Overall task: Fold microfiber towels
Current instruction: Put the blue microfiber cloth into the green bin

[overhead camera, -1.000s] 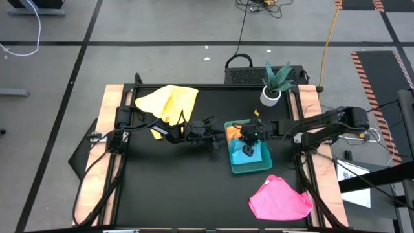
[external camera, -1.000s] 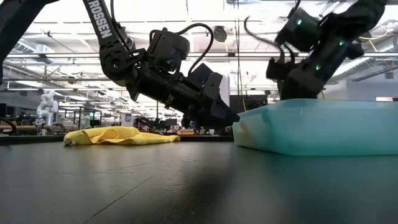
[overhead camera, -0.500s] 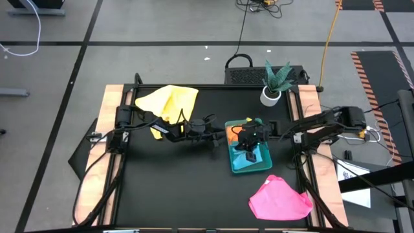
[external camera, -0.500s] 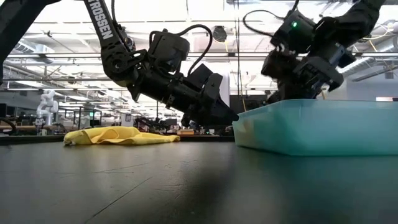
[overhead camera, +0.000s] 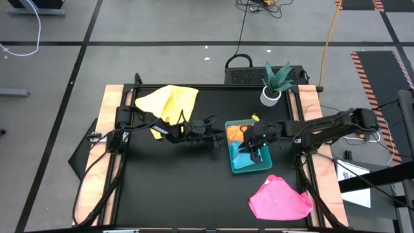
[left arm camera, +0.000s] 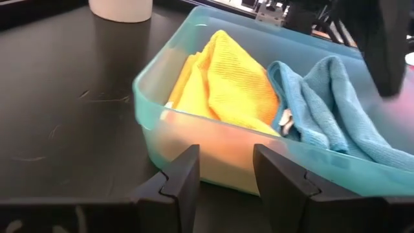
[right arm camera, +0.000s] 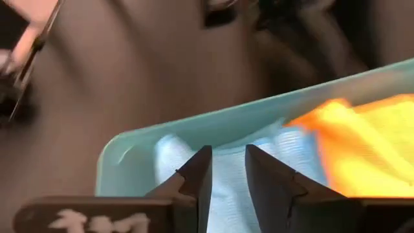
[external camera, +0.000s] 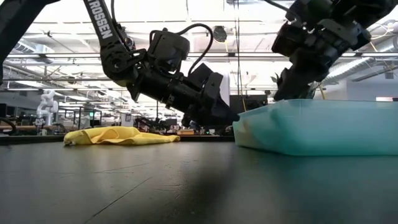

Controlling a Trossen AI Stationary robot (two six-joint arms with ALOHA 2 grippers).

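Just now the right tool hangs over the green tray near the middle of the dark worktop, tilted down toward its inside. Its two fingers stand a little apart with nothing between them, and the light blue towel lies loose in the tray right below them. In the left wrist view that blue towel sits bunched in the tray beside a folded yellow towel, the two touching along one edge.

The left tool waits just beside the tray's left wall, low over the worktop, its fingers parted with only bare space between them, pointing at the tray wall without touching it. From the low view the left arm slopes down toward the tray, while the right arm comes in from above the tray's rim.

A second yellow towel lies spread and rumpled at the far left corner of the worktop, well apart from the tray; it also shows low and flat in the low view. The pink towel lies crumpled near the front right corner, close to the tray's near end but not touching it. A small potted plant stands at the far right edge of the worktop.
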